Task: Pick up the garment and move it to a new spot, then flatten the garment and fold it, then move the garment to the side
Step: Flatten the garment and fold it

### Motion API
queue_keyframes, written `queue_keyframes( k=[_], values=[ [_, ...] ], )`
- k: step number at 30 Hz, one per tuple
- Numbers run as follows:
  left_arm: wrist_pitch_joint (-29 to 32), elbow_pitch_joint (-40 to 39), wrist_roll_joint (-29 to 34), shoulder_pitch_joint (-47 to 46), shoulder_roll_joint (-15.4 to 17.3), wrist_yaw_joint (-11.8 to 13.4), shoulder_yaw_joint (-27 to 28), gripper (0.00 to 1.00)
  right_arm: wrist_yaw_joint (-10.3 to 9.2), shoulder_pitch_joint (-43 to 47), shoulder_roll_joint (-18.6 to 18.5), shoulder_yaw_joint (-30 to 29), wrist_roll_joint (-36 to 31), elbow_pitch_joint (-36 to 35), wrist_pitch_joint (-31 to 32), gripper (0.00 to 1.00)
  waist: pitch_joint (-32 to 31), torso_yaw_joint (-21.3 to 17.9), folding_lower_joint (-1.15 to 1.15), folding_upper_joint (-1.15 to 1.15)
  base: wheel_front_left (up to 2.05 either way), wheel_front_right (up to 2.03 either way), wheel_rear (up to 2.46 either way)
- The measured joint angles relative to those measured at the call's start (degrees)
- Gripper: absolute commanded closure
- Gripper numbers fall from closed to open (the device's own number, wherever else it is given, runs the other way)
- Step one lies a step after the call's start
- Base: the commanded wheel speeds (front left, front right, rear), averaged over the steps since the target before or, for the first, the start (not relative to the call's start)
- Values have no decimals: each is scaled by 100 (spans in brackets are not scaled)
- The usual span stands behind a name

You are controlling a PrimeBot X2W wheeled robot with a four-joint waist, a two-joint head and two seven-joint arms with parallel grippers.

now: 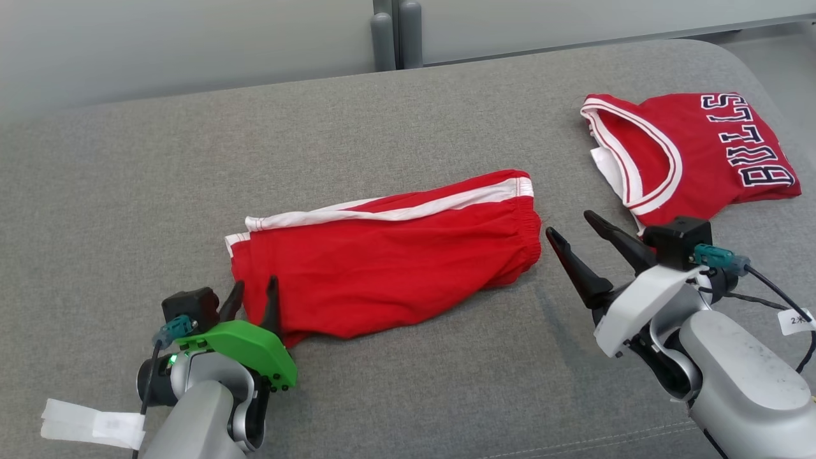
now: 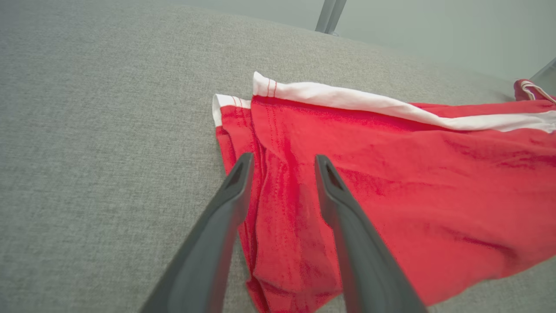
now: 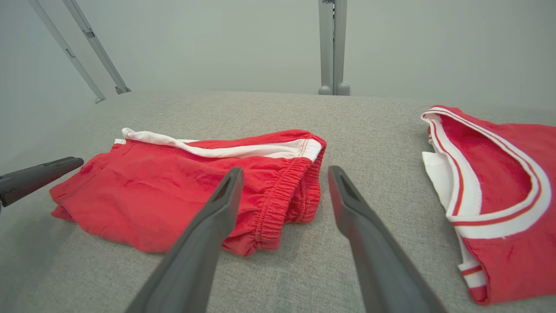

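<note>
The garment [image 1: 395, 268] is a pair of red shorts with white side stripes, lying folded in half on the grey cushion. My left gripper [image 1: 256, 284] is at its leg-hem end, low over the cloth. In the left wrist view its fingers [image 2: 283, 160] stand apart, with the red hem [image 2: 286, 226] lying loose between and beneath them. My right gripper [image 1: 570, 224] is open just right of the elastic waistband, not touching it. The right wrist view has its fingers [image 3: 286, 170] spread before the waistband [image 3: 278, 204], and one left finger [image 3: 39, 178] at the far edge.
A red "BULLS" jersey [image 1: 701, 153] with white trim lies folded at the back right, also in the right wrist view [image 3: 499, 174]. The grey cushion [image 1: 159, 166] stretches bare to the left and front. Grey posts [image 1: 395, 35] stand behind it.
</note>
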Motion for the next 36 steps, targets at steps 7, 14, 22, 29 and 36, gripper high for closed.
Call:
queue_keyframes(
  k=[7, 14, 22, 29, 36],
  values=[
    [-118, -399, 296, -1, 3, 236, 66, 0, 2, -127, 243, -174, 432, 279, 235, 0, 23, 15, 0, 0, 0, 0, 0],
    [-168, -1151, 621, -8, 115, 312, 194, 0, -2, -481, 242, -498, 888, 705, 669, 0, 123, 124, 0, 0, 0, 0, 0],
    [-168, -1856, 719, 11, 105, 367, 305, 0, 10, -829, 253, -489, 1189, 1117, 1234, 0, 306, 364, 0, 0, 0, 0, 0],
    [-168, -2313, 822, 253, 103, 371, 433, 0, 58, -1171, 247, -348, 1255, 1541, 1725, 0, 562, 588, 0, 0, 0, 0, 0],
    [-168, -2548, 862, 383, 99, 422, 466, 0, 62, -1212, 272, -354, 1560, 1876, 2043, 0, 733, 733, 0, 0, 0, 0, 0]
  ],
)
